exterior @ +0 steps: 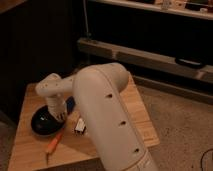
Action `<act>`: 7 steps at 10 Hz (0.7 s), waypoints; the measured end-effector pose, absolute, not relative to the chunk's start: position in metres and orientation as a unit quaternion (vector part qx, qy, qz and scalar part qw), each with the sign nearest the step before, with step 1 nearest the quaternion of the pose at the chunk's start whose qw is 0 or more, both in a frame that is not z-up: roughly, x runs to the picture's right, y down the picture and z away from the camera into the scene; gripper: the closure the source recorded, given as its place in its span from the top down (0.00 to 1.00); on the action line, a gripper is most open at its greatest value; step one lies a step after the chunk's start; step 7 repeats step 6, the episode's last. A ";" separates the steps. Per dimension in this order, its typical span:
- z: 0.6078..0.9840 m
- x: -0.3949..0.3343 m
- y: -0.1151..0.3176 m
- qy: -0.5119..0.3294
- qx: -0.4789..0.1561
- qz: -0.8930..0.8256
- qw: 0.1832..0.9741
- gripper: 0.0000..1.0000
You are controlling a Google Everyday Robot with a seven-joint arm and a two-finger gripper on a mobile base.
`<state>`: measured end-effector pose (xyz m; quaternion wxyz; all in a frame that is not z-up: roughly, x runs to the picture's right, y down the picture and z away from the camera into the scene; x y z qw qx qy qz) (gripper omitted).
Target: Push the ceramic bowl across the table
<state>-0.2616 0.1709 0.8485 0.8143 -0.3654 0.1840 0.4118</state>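
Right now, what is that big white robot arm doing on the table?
The robot's big white arm reaches over the small wooden table to push a black ceramic bowl across it. The gripper is down at the bowl's right side, right against it or just over its rim. The bowl sits near the table's left edge. An orange tool lies in front of the bowl, and a small white object lies to its right; neither one is being handled.

The shallow, glossy black bowl (44, 122) sits upright on the left part of the light tan wooden table (30, 150), the gripper (59, 116) down at its right rim.
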 end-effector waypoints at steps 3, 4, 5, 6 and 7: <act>0.853 -0.247 0.166 0.193 -0.357 0.433 0.805 0.00; 0.855 -0.241 0.164 0.196 -0.355 0.441 0.801 0.00; 0.857 -0.234 0.161 0.200 -0.352 0.452 0.795 0.00; 0.859 -0.228 0.161 0.203 -0.350 0.460 0.791 0.00; 0.859 -0.228 0.161 0.203 -0.350 0.460 0.791 0.00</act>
